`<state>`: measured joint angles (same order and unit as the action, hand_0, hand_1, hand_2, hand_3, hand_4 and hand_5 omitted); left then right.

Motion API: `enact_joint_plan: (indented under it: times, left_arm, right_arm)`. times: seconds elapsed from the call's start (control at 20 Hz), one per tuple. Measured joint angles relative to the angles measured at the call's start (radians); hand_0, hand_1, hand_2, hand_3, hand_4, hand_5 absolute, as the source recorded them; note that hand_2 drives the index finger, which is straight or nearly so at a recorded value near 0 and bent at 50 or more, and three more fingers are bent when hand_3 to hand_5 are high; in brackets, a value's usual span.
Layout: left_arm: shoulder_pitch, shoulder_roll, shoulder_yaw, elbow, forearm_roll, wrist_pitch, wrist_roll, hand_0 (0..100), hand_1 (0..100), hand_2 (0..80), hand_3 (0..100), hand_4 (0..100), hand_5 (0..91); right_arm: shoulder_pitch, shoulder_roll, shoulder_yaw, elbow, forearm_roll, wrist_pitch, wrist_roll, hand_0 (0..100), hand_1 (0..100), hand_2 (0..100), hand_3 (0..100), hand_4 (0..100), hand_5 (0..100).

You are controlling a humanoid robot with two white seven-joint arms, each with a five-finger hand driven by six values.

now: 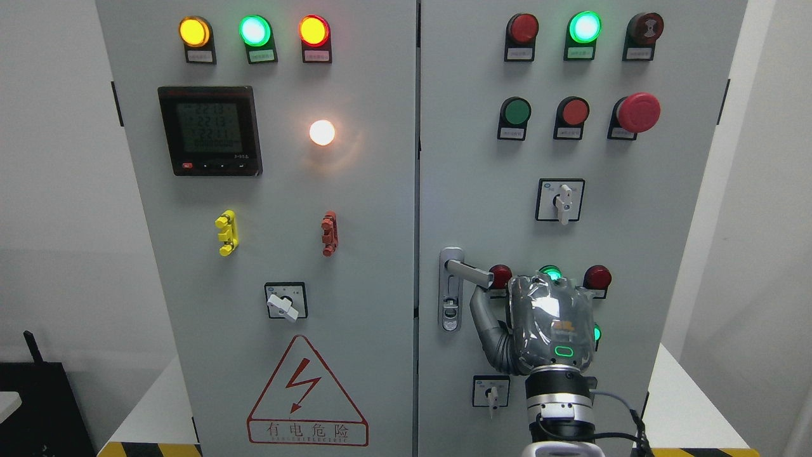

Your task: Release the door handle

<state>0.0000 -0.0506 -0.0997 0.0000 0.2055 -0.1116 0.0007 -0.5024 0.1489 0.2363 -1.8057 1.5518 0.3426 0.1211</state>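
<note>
The silver door handle sits on the right cabinet door, its lever turned out horizontally to the right from a vertical lock plate. My right hand comes up from the bottom edge and hovers just right of the lever's tip. Its thumb stretches up and left to just under the lever's end. The lever shows free along its whole length, with nothing wrapped around it. The back of the hand hides the other fingers. My left arm is out of view.
Behind the hand are red and green indicator lights, with a rotary switch below and another above. A red emergency stop button juts out at the upper right. The left door carries a meter, switches and a warning triangle.
</note>
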Motion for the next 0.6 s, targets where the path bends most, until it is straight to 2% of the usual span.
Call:
enact_joint_plan:
  times: [0.6]
  left_arm:
    - [0.000,0.000,0.000,0.000,0.000,0.000,0.000,12,39,0.0,0,0,0.0]
  right_arm:
    - [0.023,-0.001,0.001,-0.011,-0.009,-0.005,0.001,61,0,100,100,100,96]
